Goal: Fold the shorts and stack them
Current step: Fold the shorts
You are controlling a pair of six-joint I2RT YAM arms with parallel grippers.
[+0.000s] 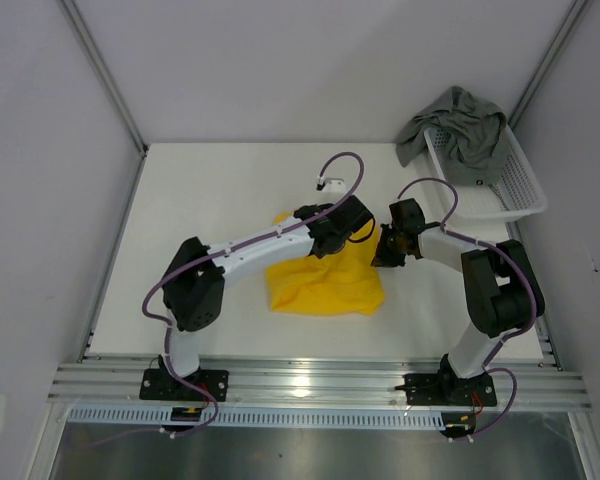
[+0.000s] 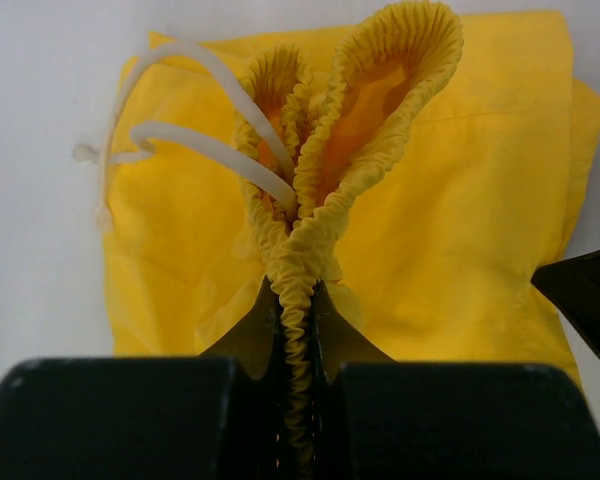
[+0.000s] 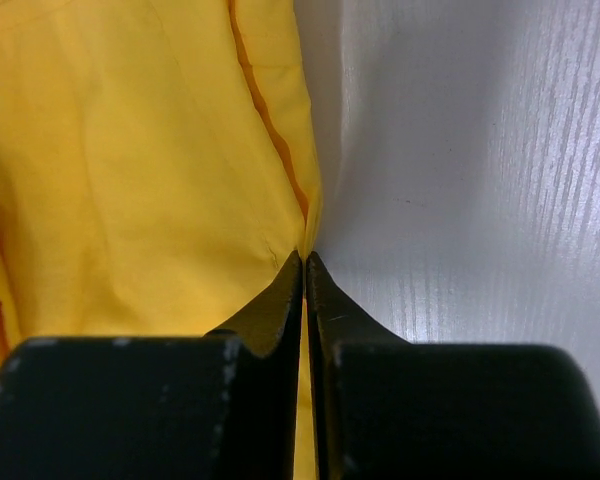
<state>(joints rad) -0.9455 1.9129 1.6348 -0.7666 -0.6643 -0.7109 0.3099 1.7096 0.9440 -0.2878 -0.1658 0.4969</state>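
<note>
I count two pairs of shorts, one basket and two arms. The left pincer is clenched on the bunched elastic waistband of the yellow shorts, which spread out beyond its tips. Two white drawstring strands arch just left of the pinch. The right pincer is clamped on a side edge of the same pair, with cloth to its left and bare white table to its right. The grey-green shorts lie well beyond the right pincer, draped over the far rim of the white mesh basket. Plain pale walls close in the table.
</note>
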